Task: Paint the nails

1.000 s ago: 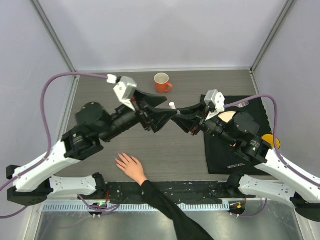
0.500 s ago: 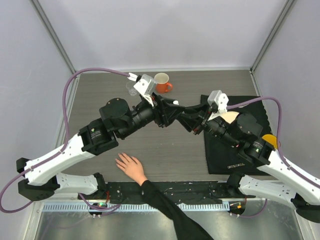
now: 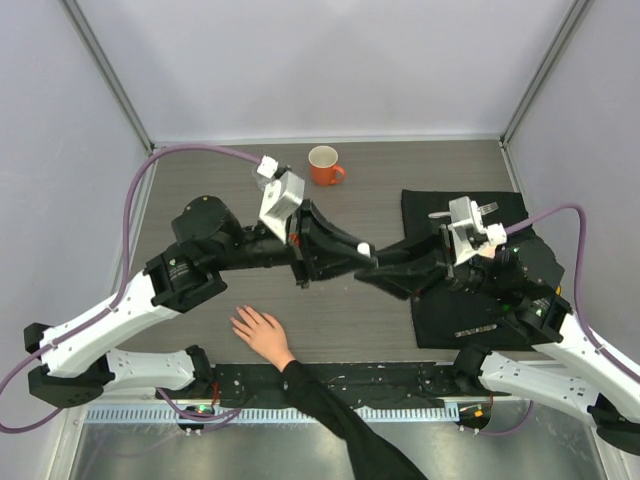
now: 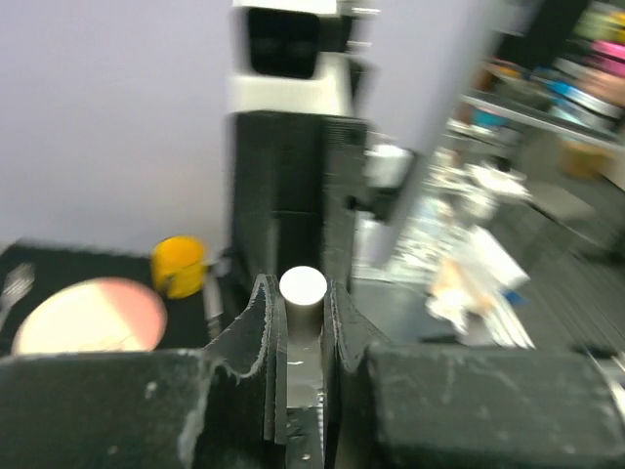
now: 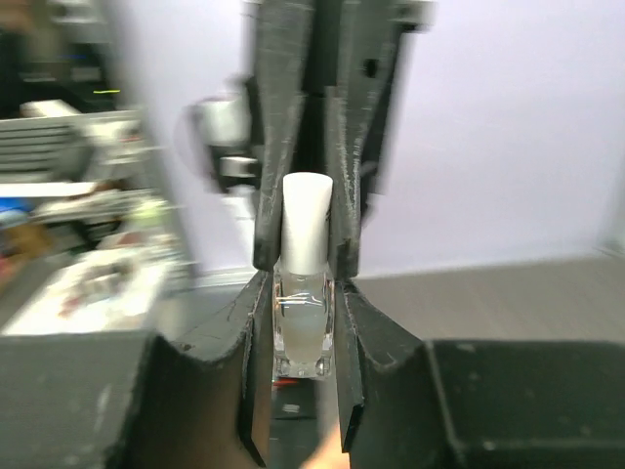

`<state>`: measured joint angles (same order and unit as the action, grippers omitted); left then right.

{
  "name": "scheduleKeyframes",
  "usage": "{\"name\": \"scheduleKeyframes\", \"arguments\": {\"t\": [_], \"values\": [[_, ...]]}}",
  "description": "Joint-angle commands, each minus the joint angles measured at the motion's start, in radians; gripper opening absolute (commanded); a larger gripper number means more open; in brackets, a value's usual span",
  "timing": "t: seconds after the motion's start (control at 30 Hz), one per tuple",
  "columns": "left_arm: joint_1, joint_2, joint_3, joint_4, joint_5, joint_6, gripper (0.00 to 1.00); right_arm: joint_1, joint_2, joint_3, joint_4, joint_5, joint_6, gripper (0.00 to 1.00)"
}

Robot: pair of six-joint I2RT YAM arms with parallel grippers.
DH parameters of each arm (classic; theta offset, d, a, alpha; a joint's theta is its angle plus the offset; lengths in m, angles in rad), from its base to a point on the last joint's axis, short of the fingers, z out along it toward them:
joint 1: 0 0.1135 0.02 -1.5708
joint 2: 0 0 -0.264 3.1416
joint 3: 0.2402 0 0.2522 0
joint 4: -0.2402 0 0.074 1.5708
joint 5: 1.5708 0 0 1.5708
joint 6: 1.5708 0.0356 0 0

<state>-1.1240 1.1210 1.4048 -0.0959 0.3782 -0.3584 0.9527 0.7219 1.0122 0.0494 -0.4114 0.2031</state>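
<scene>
A bare hand [image 3: 262,335] with a black sleeve lies flat at the table's near edge, fingers spread toward the left. Its nails are too small to make out. Above the table's middle, a small clear bottle [image 5: 305,322] with a white cap [image 5: 306,234] hangs between both grippers. My right gripper [image 5: 303,327] is shut on the glass body. My left gripper [image 4: 303,298] comes from the opposite side and is shut on the white cap [image 4: 303,285]. In the top view the two grippers meet tip to tip at the cap [image 3: 366,248], right of and beyond the hand.
An orange mug [image 3: 324,165] stands at the back centre. A black mat [image 3: 440,310] covers the right side under my right arm, with a fork [image 3: 485,209] at its far edge. A pink and cream plate [image 4: 93,315] and a yellow cup [image 4: 178,265] sit on it.
My left gripper has closed from open onto the bottle's cap. Both arms have shifted, carrying the bottle nearer and slightly right, away from the mug.
</scene>
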Motion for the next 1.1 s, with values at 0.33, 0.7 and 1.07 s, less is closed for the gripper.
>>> {"name": "scheduleKeyframes", "arguments": {"t": [0.33,0.7,1.07], "values": [[-0.026,-0.027,0.023,-0.031,0.243,0.062,0.42,0.009,0.022,0.032,0.141,-0.288,0.139,0.01],[-0.026,-0.211,-0.119,0.047,-0.428,0.035,0.74,0.009,0.062,0.060,-0.043,0.068,-0.109,0.01],[-0.026,-0.089,-0.053,-0.047,-0.714,0.039,0.67,0.011,0.145,0.069,-0.016,0.404,-0.160,0.01]]}}
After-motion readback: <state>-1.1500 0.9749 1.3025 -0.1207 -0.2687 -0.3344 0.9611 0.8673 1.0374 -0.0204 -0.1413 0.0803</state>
